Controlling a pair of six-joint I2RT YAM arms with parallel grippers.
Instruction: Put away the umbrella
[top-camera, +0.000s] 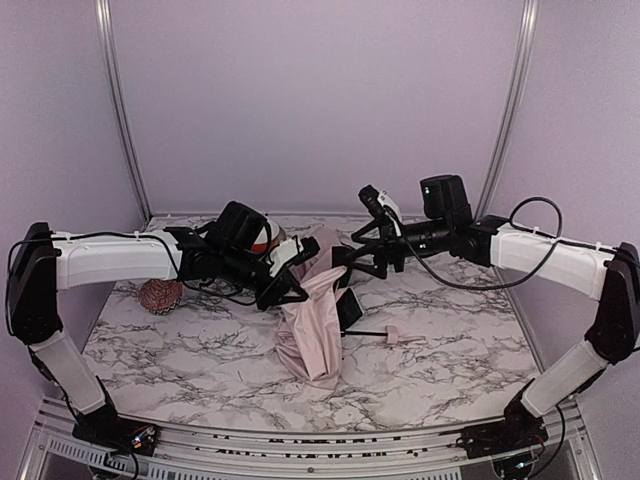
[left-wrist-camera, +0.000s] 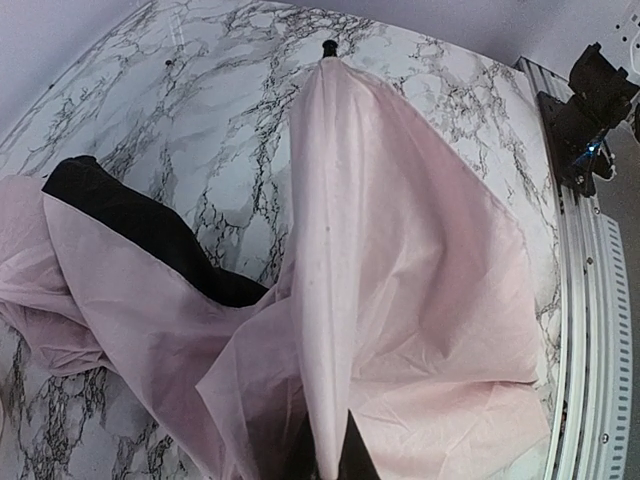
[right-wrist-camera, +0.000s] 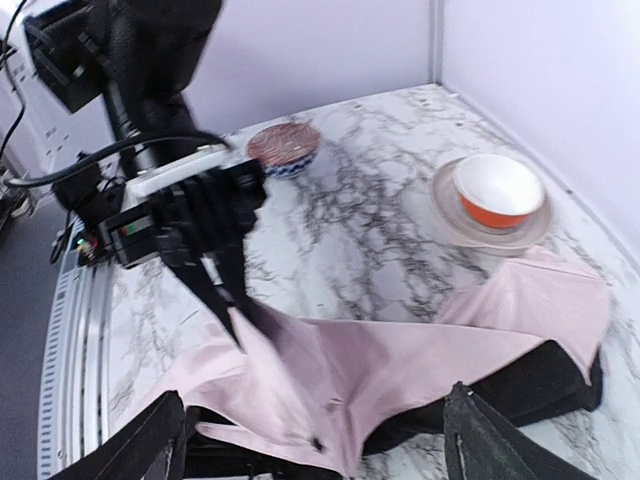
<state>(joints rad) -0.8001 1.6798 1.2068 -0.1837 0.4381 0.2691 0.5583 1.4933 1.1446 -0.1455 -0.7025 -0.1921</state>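
Right gripper (right-wrist-camera: 315, 400) fills the bottom of its own wrist view, jaws spread wide with nothing in them, moving just over the umbrella (top-camera: 315, 335). My guess is it's on its way to grab a fresh bit of fabric, so no grip on that side.

Left gripper (left-wrist-camera: 328, 445) is doing the real work. It's pinched tight on a fold of the pink canopy and holds it up off the table (top-camera: 450, 330), so the cloth hangs in a loose drape instead of lying spread out. Makes sense if you want to gather it up for wrapping.

Umbrella sits mid-table between the two arms, collapsed but messy, black lining showing. Shaft (top-camera: 365, 333) and knob (top-camera: 393, 338) lie flat, pointing right. The patterned bowl (right-wrist-camera: 497, 190) is well apart from it and the white-and-orange one right beside it, but nothing looks in the way.
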